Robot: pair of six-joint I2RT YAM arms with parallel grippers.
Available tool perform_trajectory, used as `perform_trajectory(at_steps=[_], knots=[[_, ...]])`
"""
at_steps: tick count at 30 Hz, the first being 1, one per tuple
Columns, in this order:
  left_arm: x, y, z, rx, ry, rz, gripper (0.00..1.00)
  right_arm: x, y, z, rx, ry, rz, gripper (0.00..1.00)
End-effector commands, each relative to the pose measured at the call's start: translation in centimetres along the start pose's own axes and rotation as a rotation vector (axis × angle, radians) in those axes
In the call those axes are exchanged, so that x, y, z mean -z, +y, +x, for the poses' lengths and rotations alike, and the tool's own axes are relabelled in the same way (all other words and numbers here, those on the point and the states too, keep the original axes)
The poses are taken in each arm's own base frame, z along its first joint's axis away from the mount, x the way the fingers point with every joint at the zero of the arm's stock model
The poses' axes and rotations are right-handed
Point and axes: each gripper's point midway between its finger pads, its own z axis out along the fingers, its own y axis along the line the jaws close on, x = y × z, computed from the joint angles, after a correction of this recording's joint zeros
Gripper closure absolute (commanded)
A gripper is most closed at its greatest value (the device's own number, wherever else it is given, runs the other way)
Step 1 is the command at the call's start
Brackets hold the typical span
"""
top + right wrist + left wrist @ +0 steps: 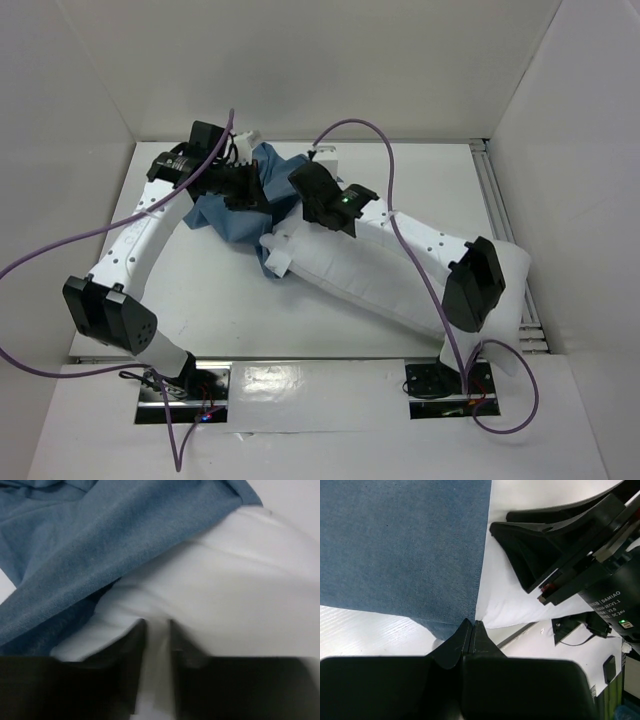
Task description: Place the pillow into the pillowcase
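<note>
Your left gripper (471, 628) is pinched tight on the pillowcase (232, 218): the fingertips meet with no gap, and the blue hem runs straight into them. Your right gripper (155, 632) has its fingers narrow, with a ridge of white pillow (350, 272) fabric bunched between them, but they're opening, so it's letting go of the pillow. The pillow lies diagonally on the table (230, 310), running from the centre out to the near right, with the right arm (420, 240) stretched over it. The pillowcase sits crumpled at the far centre-left, at the pillow's far end. In the right wrist view, blue cloth drapes across the pillow's upper left and the rest is bare white. Can't tell whether that end is inside the opening or just under loose cloth. The grippers are close together; in the left wrist view the right one sits just beside the hem, over white fabric.
</note>
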Motion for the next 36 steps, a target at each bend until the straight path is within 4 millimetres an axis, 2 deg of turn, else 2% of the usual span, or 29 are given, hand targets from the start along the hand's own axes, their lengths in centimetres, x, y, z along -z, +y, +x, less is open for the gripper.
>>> perform_trajectory(at_steps=[1, 3, 4, 5, 6, 7, 8, 10, 11, 13, 14, 16, 17, 20, 21, 22, 25, 26, 27, 29, 32, 34, 36], knots=[[2.3, -1.5, 0.8, -0.016, -0.004, 0.036, 1.0, 1.8, -0.4, -3.7, -0.041, -0.144, -0.025, 0.59], [2.3, -1.3, 0.8, -0.007, -0.008, 0.021, 1.0, 3.2, 0.3, -3.2, 0.028, -0.144, -0.08, 0.36], [2.5, -1.4, 0.4, 0.0, -0.022, 0.012, 1.0, 4.6, 0.1, -2.9, 0.041, -0.152, -0.097, 0.3], [2.5, -1.4, 0.4, 0.0, -0.022, 0.012, 1.0, 5.7, 1.3, -2.5, 0.084, -0.163, -0.148, 0.26], [2.3, -1.4, 0.0, -0.003, -0.029, 0.014, 1.0, 6.5, 1.3, -2.1, 0.103, -0.166, -0.162, 0.22], [2.5, -1.5, -0.2, -0.008, -0.036, 0.017, 1.0, 7.8, 1.3, -1.8, 0.122, -0.176, -0.193, 0.2], [2.2, -1.3, -0.2, -0.013, -0.029, 0.014, 1.0, 9.0, 2.4, -1.3, 0.174, -0.196, -0.246, 0.18], [2.6, -1.3, -0.6, -0.016, -0.043, -0.005, 1.0, 11.1, 2.9, -0.9, 0.216, -0.228, -0.305, 0.17], [2.6, -1.1, -0.7, -0.016, -0.046, -0.014, 1.0, 11.7, 3.8, 0.8, 0.269, -0.215, -0.348, 0.15], [2.3, -1.0, -0.6, -0.012, -0.038, -0.016, 1.0, 12.7, 5.0, 2.1, 0.352, -0.224, -0.397, 0.12], [2.4, -0.7, -0.8, -0.006, -0.043, -0.021, 1.0, 13.9, 6.0, 3.1, 0.391, -0.23, -0.424, 0.1], [2.4, -0.7, -0.8, 0.005, -0.043, -0.021, 1.0, 13.6, 6.8, 4.7, 0.444, -0.216, -0.432, 0.1], [2.4, -0.7, -0.8, 0.005, -0.043, -0.021, 1.0, 12.7, 7.0, 6.1, 0.486, -0.196, -0.408, 0.1], [2.5, -0.3, -1.0, 0.011, -0.05, -0.035, 1.0, 11.6, 8.1, 8.4, 0.537, -0.191, -0.41, 0.14], [2.5, -0.3, -1.0, 0.011, -0.05, -0.035, 1.0, 10.6, 8.3, 10.2, 0.576, -0.169, -0.413, 0.16], [2.5, -0.3, -1.0, 0.011, -0.05, -0.035, 1.0, 10.1, 8.8, 10.4, 0.565, -0.182, -0.42, 0.18], [3.0, 0.2, -1.3, 0.021, -0.068, -0.042, 1.0, 7.7, 8.9, 12.6, 0.585, -0.166, -0.385, 0.32], [3.3, 0.0, -1.1, 0.021, -0.068, -0.043, 1.0, 7.1, 8.5, 12.8, 0.581, -0.164, -0.354, 0.39], [3.3, 0.6, -1.1, 0.034, -0.067, -0.051, 1.0, 6.4, 8.2, 13.2, 0.592, -0.159, -0.323, 0.66], [3.6, 0.2, -1.0, 0.029, -0.071, -0.037, 1.0, 6.3, 7.6, 12.1, 0.562, -0.19, -0.26, 0.98], [4.0, 0.3, -0.9, 0.026, -0.072, -0.035, 1.0, 6.0, 5.9, 8.9, 0.494, -0.216, -0.175, 1.0], [4.4, 0.2, -0.7, 0.017, -0.072, -0.035, 1.0, 6.6, 5.5, 6.3, 0.435, -0.236, -0.162, 1.0], [4.5, 0.1, -0.4, 0.008, -0.07, -0.026, 1.0, 6.1, 3.8, 4.4, 0.389, -0.234, -0.119, 1.0]])
